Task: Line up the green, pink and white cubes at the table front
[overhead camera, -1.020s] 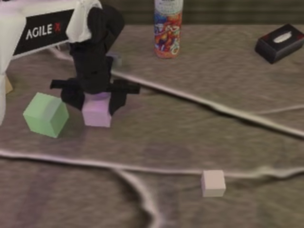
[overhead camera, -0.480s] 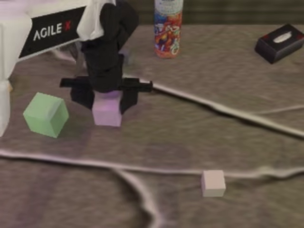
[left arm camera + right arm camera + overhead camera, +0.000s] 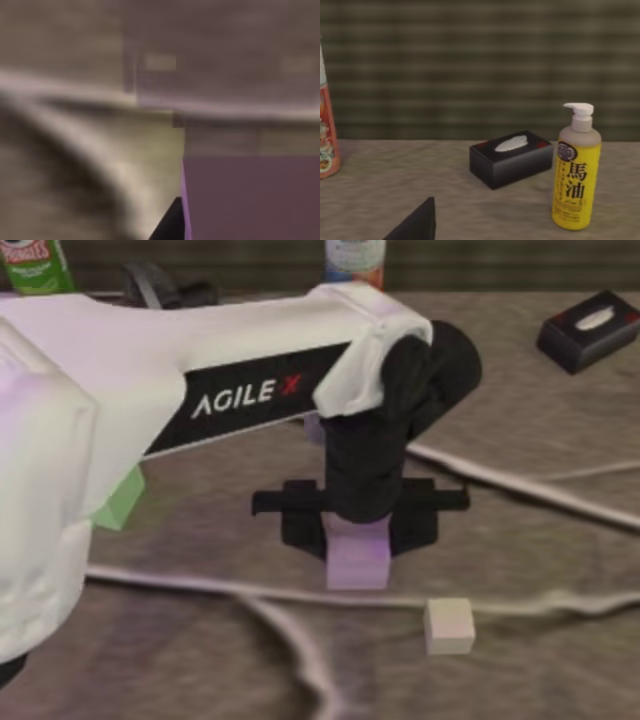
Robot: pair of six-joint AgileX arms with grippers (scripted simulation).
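My left pincer [image 3: 358, 540] is clenched on the pink cube [image 3: 357, 558], holding it near the middle of the tabletop [image 3: 520, 540]. The white cube [image 3: 449, 626] sits nearby, toward the front and right. The green cube [image 3: 122, 502] peeks out from under my left arm at the left. I cannot tell my right pincer's state.
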